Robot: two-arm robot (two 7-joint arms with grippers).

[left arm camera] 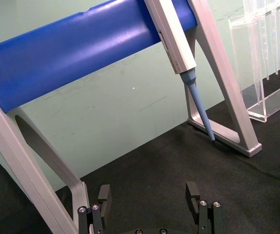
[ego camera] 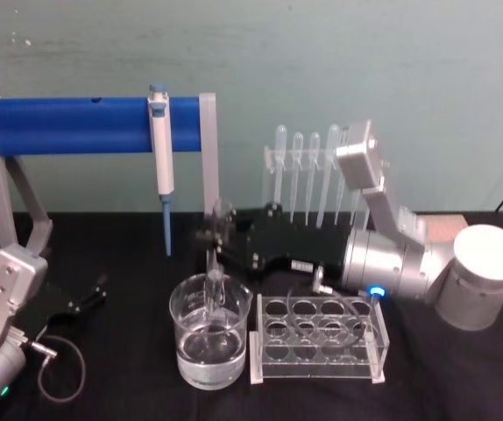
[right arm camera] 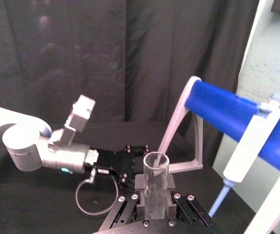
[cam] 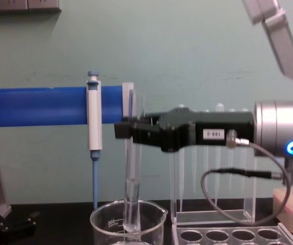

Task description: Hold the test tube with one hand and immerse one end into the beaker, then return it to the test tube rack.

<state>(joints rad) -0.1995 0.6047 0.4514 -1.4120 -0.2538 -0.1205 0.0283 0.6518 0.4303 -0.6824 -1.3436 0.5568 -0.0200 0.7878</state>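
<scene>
The test tube (ego camera: 216, 274) hangs upright with my right gripper (ego camera: 217, 235) shut on its upper part, just under the rimmed mouth. Its rounded lower end sits inside the beaker (ego camera: 209, 340), below the rim and close to the water; I cannot tell whether it touches the water. From the chest, the test tube (cam: 131, 173) drops straight from the right gripper (cam: 128, 130) into the beaker (cam: 127, 223). The right wrist view looks down on the test tube's (right arm camera: 155, 185) open mouth between the jaws. My left gripper (ego camera: 87, 298) rests open at the table's left, and the left gripper (left arm camera: 148, 195) holds nothing.
A clear rack with round holes (ego camera: 317, 340) stands right of the beaker. A white-and-blue pipette (ego camera: 161, 149) hangs from the blue bar stand (ego camera: 85, 123) just behind and left of the beaker. Thin plastic pipettes (ego camera: 308, 171) stand in a holder behind my right arm.
</scene>
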